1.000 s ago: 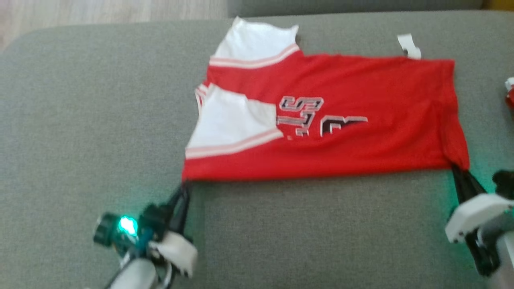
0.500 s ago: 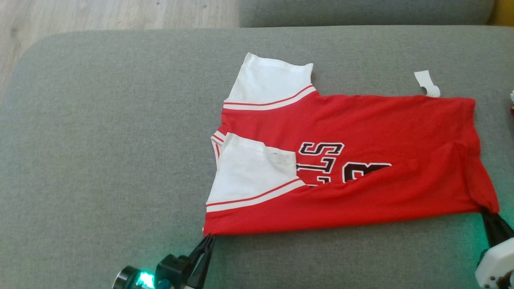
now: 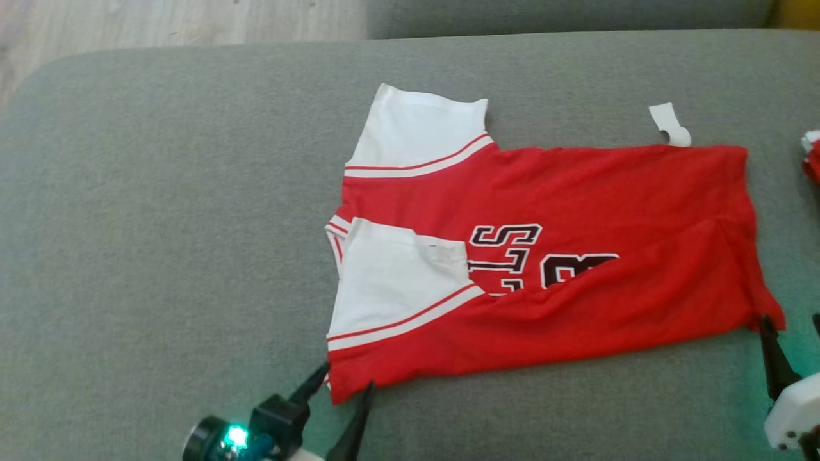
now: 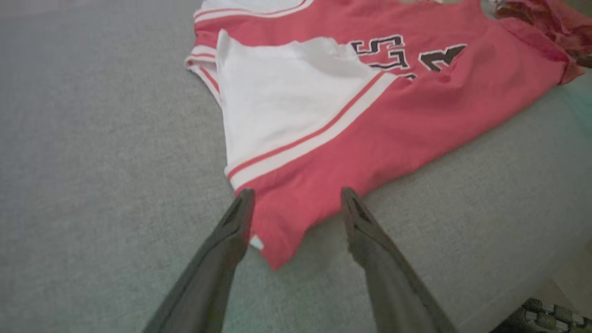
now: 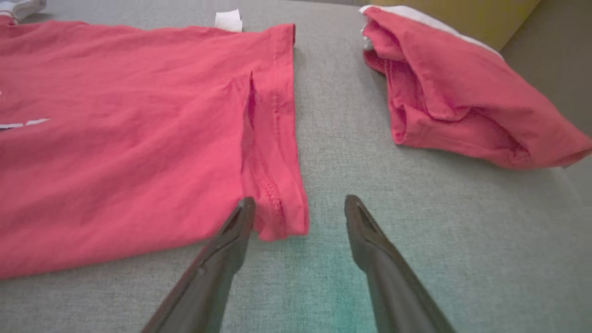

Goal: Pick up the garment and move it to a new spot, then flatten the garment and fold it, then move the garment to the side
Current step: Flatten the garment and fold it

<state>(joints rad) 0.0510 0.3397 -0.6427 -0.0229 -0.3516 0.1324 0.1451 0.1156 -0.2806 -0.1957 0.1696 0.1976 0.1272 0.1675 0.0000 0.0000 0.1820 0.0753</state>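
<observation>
Btwn L gripper point(image 4: 296, 191) fingers point(image 4: 231, 231), garment point(image 4: 370, 120) corner

The garment point(image 3: 576, 211) is a red jersey with white sleeves point(image 3: 397, 288) and black-and-white lettering point(image 3: 512, 250). It lies flat on the grey sofa cushion point(image 3: 160, 224), folded along its length, and the near half covers part of the lettering. Its collar end points left, its hem right; the near hem corner is a little wrinkled.
</observation>
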